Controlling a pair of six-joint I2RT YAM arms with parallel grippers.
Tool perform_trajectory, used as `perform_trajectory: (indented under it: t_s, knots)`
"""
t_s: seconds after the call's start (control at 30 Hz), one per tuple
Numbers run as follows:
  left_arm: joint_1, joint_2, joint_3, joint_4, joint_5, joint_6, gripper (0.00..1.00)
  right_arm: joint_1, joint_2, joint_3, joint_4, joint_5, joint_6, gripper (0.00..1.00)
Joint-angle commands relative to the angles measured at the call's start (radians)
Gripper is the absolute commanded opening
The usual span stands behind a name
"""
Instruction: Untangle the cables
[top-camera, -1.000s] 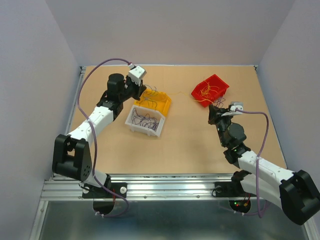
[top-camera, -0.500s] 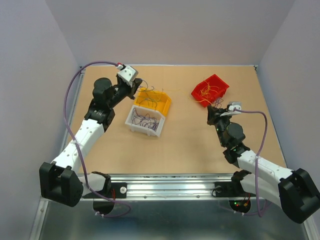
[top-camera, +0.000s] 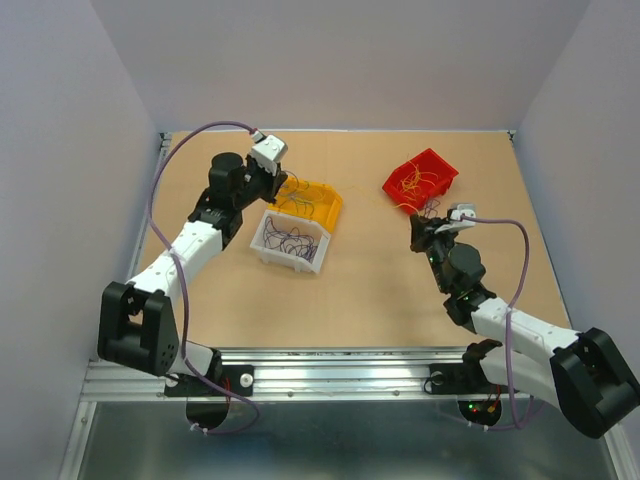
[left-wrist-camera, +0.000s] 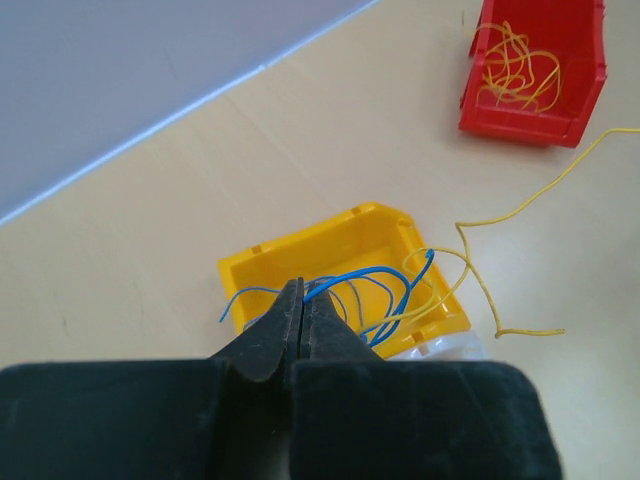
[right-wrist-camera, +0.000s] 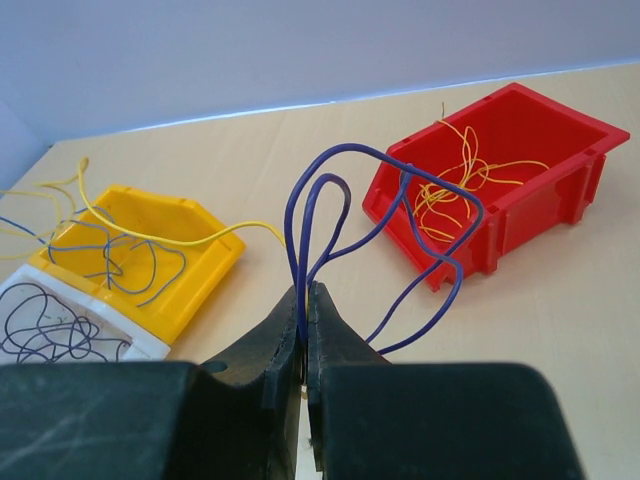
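- Pulling the purple strand (right-wrist-camera: 296, 280) clamped in the right jaws could snag it on the red bin (right-wrist-camera: 500, 225).
- Left jaws, pressed together, might drag blue strands (left-wrist-camera: 370, 271) out.

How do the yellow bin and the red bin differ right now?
The yellow bin holds mostly blue wires; the red bin holds yellow wires. The yellow bin sits against the white bin; the red bin stands alone. Both are open-topped plastic bins.

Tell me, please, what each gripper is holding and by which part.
The right gripper pinches a purple cable at a folded stretch, loops standing above its jaws. The left gripper seems to pinch a blue cable mid-length.
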Motion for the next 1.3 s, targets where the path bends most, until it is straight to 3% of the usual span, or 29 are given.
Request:
perform_trajectory:
  t_s: [0.0, 0.1, 0.27, 0.33, 0.43, 0.47, 0.57, 0.73, 0.93, 1.27]
  knots:
    - [-0.003, 0.061, 0.083, -0.013, -0.035, -0.015, 0.0, -0.004, 0.008, 0.021, 0.035, 0.051, 0.014, 0.01]
    - [-0.003, 0.118, 0.1, -0.04, -0.049, -0.011, 0.0, -0.002, 0.014, 0.055, -0.064, 0.228, 0.063, 0.01]
    - [-0.003, 0.199, 0.126, -0.057, -0.056, -0.009, 0.13, -0.013, 0.0, 0.077, -0.152, 0.306, 0.095, 0.01]
    - [-0.003, 0.221, 0.142, -0.06, -0.067, -0.001, 0.13, -0.021, -0.013, 0.078, -0.17, 0.318, 0.113, 0.01]
    - [0.0, 0.267, 0.157, -0.051, -0.113, 0.008, 0.07, -0.05, -0.03, 0.087, -0.225, 0.335, 0.148, 0.01]
    - [0.006, 0.287, 0.16, -0.045, -0.124, 0.009, 0.0, -0.064, -0.047, 0.087, -0.264, 0.336, 0.162, 0.01]
    - [0.021, 0.315, 0.174, -0.044, -0.126, 0.002, 0.0, -0.157, -0.093, 0.072, -0.322, 0.33, 0.22, 0.0]
    - [0.033, 0.365, 0.203, -0.067, -0.104, -0.004, 0.0, -0.269, -0.304, 0.037, -0.474, 0.361, 0.329, 0.01]
    - [0.035, 0.385, 0.215, -0.074, -0.109, 0.0, 0.0, -0.272, -0.57, -0.023, -0.572, 0.488, 0.356, 0.01]
    - [0.035, 0.413, 0.234, -0.09, -0.104, 0.006, 0.0, -0.272, -0.702, -0.028, -0.666, 0.544, 0.388, 0.01]
